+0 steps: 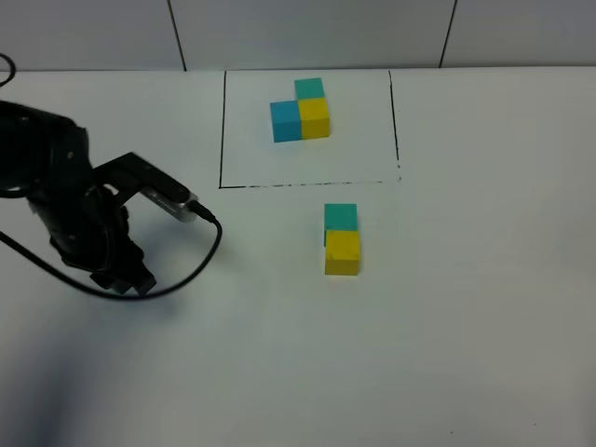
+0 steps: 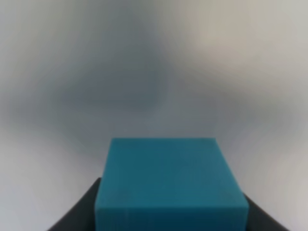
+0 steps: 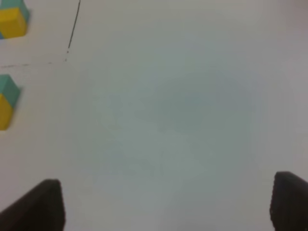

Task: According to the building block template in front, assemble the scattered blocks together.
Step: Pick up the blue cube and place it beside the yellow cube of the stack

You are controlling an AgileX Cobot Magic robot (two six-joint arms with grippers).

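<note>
Where the left arm (image 1: 74,214) hides it overhead, blue cube (image 2: 166,178) clamped between left fingers (image 2: 79,214), right fingers (image 3: 41,204) spread, empty

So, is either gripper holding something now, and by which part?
The left gripper grips the blue cube by two opposite sides; the right gripper holds nothing.

blue cube (image 2: 171,183), teal cube (image 1: 340,217), yel. cube (image 1: 342,253), blk frame (image 1: 223,130), white table (image 1: 466,326)
</note>
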